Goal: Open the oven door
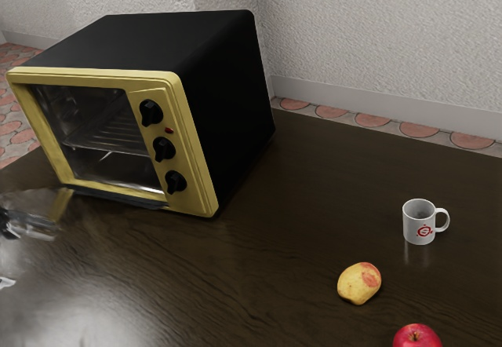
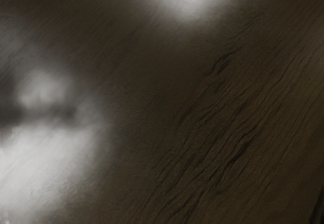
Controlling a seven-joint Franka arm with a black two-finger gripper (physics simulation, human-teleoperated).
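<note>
Am seeing the oven door point(image 1: 102, 170) looking closed at left, but am not telling the end effector's state, apart or together.

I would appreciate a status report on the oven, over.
End effector at exterior view's left edge. Oven: looks closed. Mug and apple well clear of it.

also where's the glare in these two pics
exterior view: whitish glare on the glossy table toward the lower-left corner, plus a faint reflection below the mug; wrist view: soft white patches of glare over dark wood, with the grain plainest away from them
</note>
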